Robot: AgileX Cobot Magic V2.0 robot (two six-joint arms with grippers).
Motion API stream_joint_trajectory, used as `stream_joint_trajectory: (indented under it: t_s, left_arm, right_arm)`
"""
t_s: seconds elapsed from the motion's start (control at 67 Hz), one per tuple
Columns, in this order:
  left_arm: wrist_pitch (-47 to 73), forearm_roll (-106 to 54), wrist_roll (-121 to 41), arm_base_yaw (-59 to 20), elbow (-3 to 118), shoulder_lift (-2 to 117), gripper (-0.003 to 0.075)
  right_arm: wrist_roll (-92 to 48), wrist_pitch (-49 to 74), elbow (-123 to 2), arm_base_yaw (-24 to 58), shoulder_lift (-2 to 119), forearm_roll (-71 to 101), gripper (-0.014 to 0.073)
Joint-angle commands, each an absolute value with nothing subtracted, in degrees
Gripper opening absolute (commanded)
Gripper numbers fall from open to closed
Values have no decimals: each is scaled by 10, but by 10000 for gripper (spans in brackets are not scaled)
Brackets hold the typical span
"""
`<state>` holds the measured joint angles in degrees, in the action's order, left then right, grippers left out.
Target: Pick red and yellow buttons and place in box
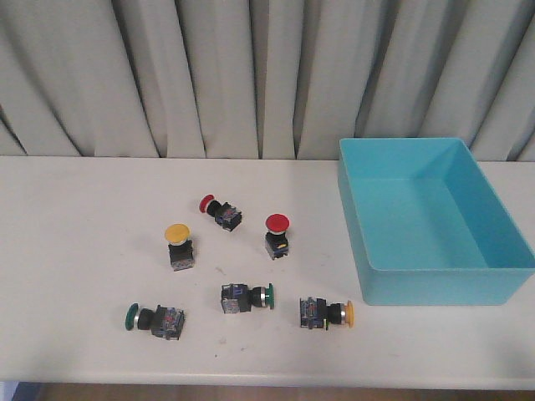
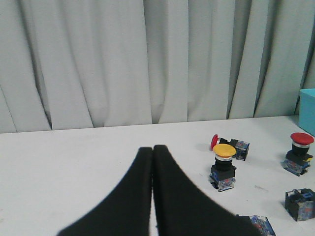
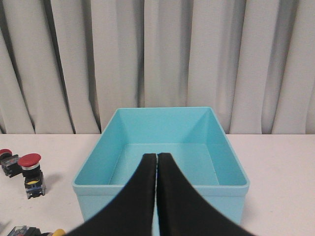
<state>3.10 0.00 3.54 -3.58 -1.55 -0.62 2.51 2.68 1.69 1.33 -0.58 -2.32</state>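
Both the left gripper (image 2: 152, 150) and right gripper (image 3: 157, 157) have jaws pressed together, empty, above the table (image 1: 75, 251) and box (image 3: 162, 128).

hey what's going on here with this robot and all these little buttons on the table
Nothing is being handled yet. Six push-button switches lie loose on the white table: two red buttons, two yellow buttons and two green ones. The turquoise box on the right holds nothing. The left hand and right hand are both shut and holding nothing, the right one facing the box.
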Motion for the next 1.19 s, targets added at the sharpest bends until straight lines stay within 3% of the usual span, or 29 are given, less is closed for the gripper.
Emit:
stream_joint_trajectory:
  t_s: [0.0, 0.896, 1.179]
  left_arm:
    - [-7, 0, 41, -39, -43, -14, -6]
    - [-44, -4, 46, -39, -29, -14, -6]
    - [-43, 0, 54, -39, 96, 6, -6]
  right_arm:
    - [24, -13, 21, 13, -12, -26, -3]
    - [24, -18, 16, 13, -12, -26, -3]
    - [30, 33, -119, 13, 50, -28, -3]
